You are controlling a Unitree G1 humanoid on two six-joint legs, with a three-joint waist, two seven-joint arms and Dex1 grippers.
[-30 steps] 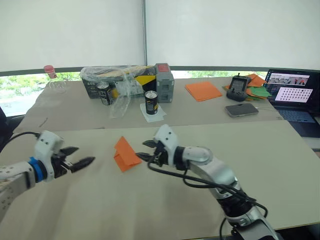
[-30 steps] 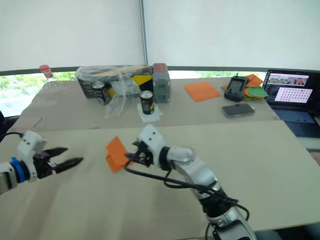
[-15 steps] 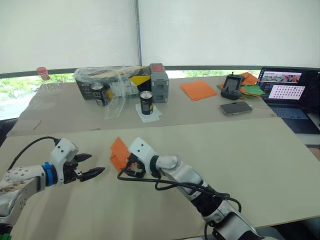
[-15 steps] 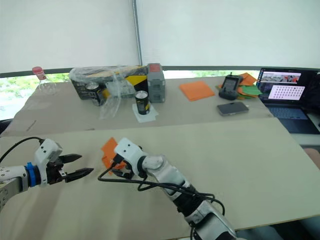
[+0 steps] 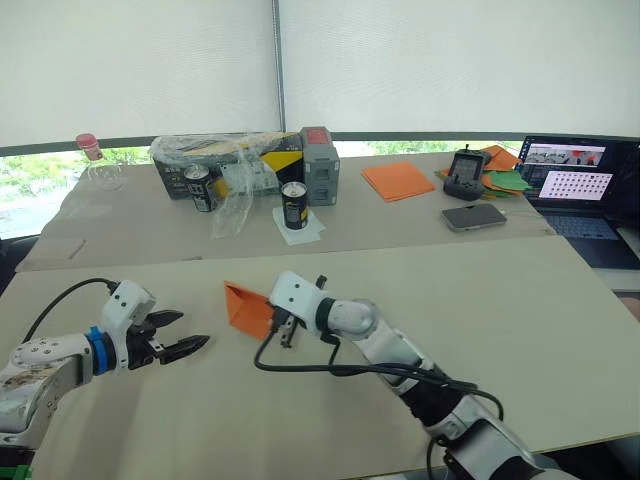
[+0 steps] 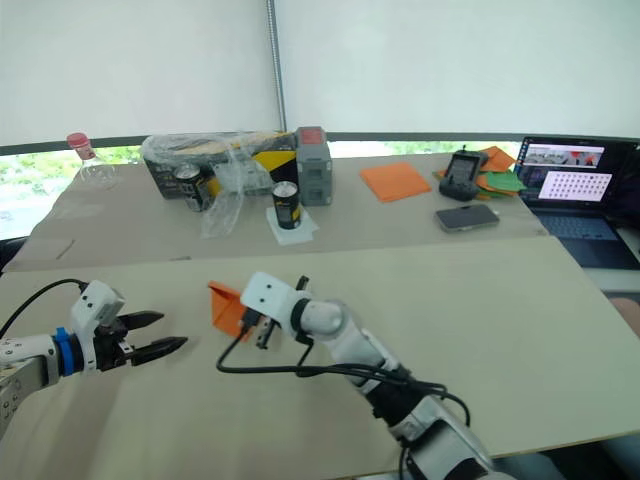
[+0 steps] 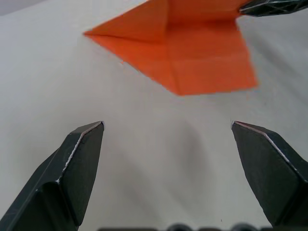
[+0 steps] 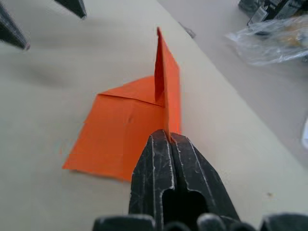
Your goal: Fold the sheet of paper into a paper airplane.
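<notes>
- On the near counter (image 5: 560, 330), left of its middle, lies the sheet of paper (image 5: 250, 308), bright orange and partly folded, with sharp creases.
- One flap of it stands upright on edge while the rest lies flat on the counter, as the right wrist view shows.
- At the sheet's right edge sits the right gripper (image 8: 168, 140), its jaws pressed together on the raised flap.
- Well apart to the left, the left gripper (image 5: 178, 340) hovers low over the counter, jaws spread wide and empty, pointing toward the sheet.
- Across the seam, on the far counter, a black can (image 5: 294, 206) stands on a white square of paper, just beside a grey box (image 5: 320, 165).
- Left of those lie a second can (image 5: 201, 187) and a package in clear plastic wrap (image 5: 228, 165).
- Farther right lies a flat stack of orange sheets (image 5: 398, 179), then a black handheld controller (image 5: 465, 173) resting beside orange and green papers (image 5: 508, 181).
- Near them lies a phone (image 5: 474, 216), and an open laptop (image 5: 578, 185) stands at the right edge.
</notes>
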